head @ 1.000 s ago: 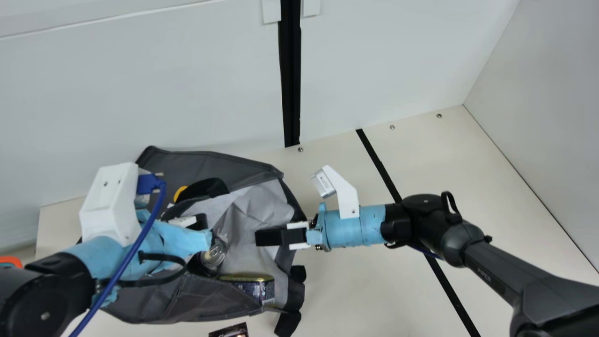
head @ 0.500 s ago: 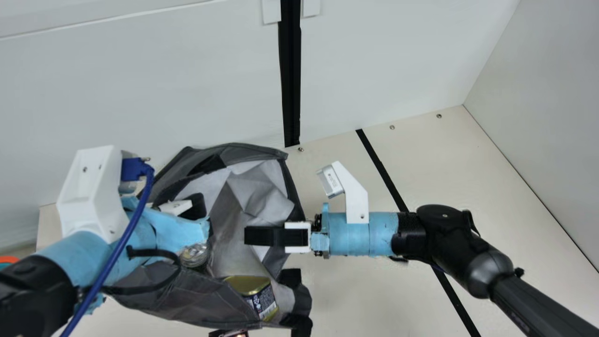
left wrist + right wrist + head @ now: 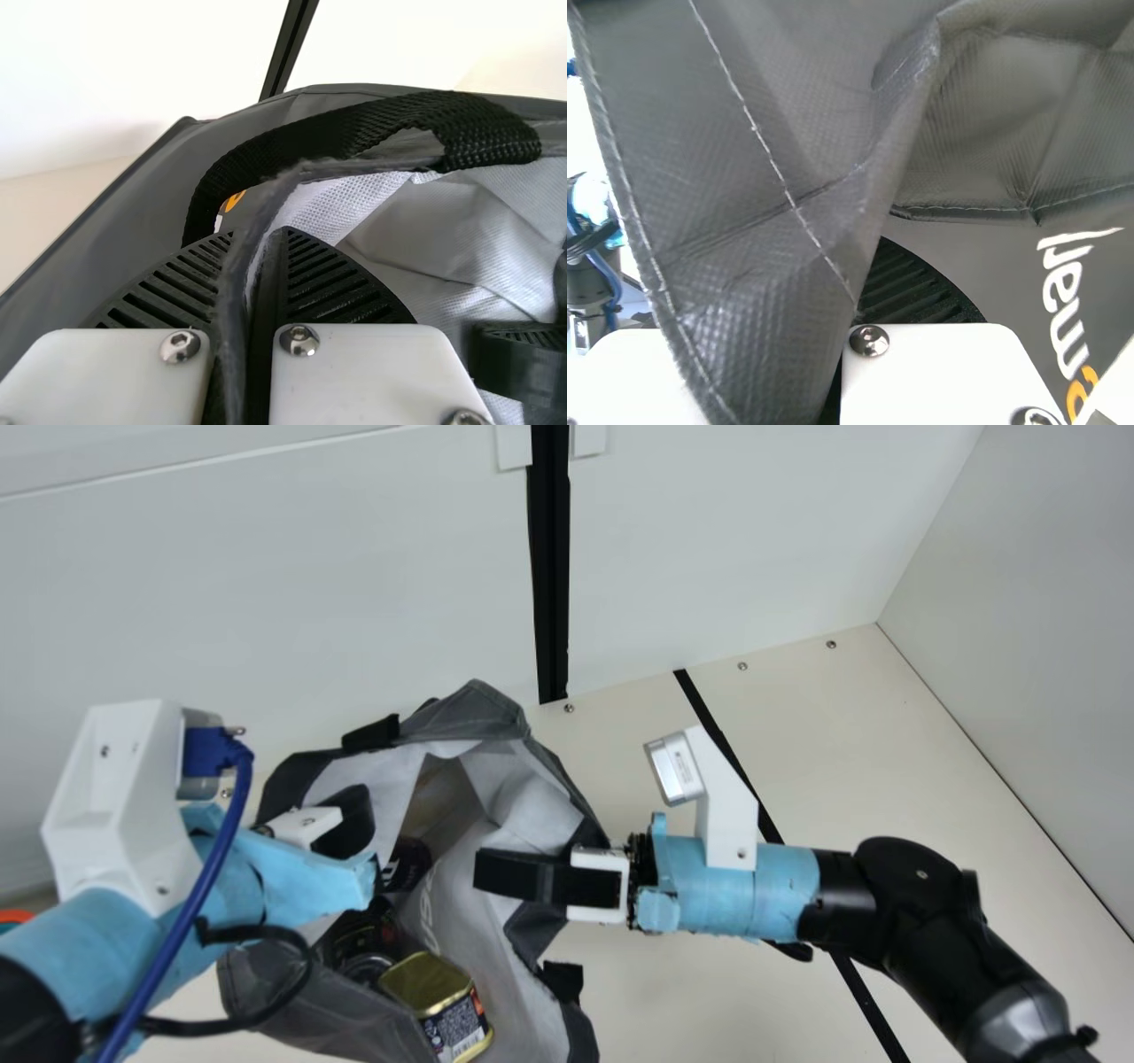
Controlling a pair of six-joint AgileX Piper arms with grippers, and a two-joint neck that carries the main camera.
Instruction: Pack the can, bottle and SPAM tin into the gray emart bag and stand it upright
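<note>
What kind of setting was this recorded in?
Probably a robot test booth: plain white panels wall in a cream table, and two arms with wrist-mounted cameras work over a shopping bag.

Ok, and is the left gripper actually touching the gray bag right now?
Touching. The left wrist view shows it: the left gripper has the rim of the gray bag pinched between its two ribbed fingers.

1. From above, room leads into the gray emart bag (image 3: pixel 549 802) between the left hand (image 3: pixel 370 849) and right hand (image 3: pixel 478 871).
2. The SPAM tin (image 3: pixel 427 981) obstructs its near side.
3. Beyond the left hand, a black strap handle (image 3: pixel 354 128) arches across.
</note>
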